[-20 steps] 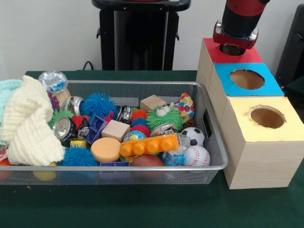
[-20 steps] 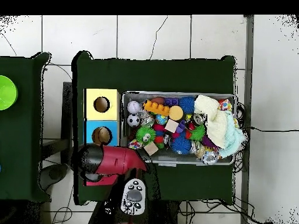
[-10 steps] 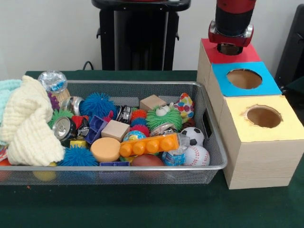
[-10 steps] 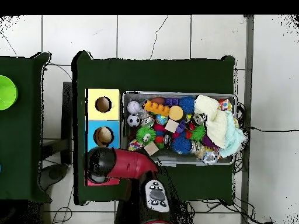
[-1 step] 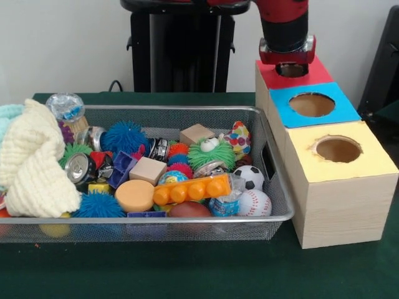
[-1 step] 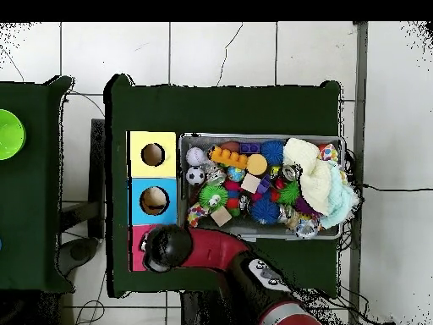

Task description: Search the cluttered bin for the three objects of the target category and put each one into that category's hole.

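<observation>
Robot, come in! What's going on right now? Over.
Tool over the red box, open or shut unclear. Wire bin full of toys, baseball and soccer ball near the boxes. Blue hole and yellow hole uncovered.

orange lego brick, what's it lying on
The brick rests on other toys: a brown ball shows under its front edge, a globe ball behind it. Anything directly beneath is covered.
</observation>
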Tool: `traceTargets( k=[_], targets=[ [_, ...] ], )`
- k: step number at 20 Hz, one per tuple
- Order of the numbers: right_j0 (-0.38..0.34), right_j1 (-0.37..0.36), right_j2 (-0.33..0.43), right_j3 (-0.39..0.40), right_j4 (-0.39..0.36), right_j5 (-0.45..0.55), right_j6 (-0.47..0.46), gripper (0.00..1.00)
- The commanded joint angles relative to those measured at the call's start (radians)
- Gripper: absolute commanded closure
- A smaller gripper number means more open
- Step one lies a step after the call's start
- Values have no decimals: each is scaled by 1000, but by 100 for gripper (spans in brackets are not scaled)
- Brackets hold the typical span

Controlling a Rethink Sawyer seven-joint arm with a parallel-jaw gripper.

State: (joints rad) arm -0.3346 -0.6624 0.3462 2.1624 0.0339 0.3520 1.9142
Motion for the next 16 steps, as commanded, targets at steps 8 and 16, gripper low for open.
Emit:
traceTargets(
  k=[8,16],
  targets=[
    [320,249,-531,-209,-349,-791,156,0],
    [250,155,-445,-218,-469,-571,210,0]
  ],
)
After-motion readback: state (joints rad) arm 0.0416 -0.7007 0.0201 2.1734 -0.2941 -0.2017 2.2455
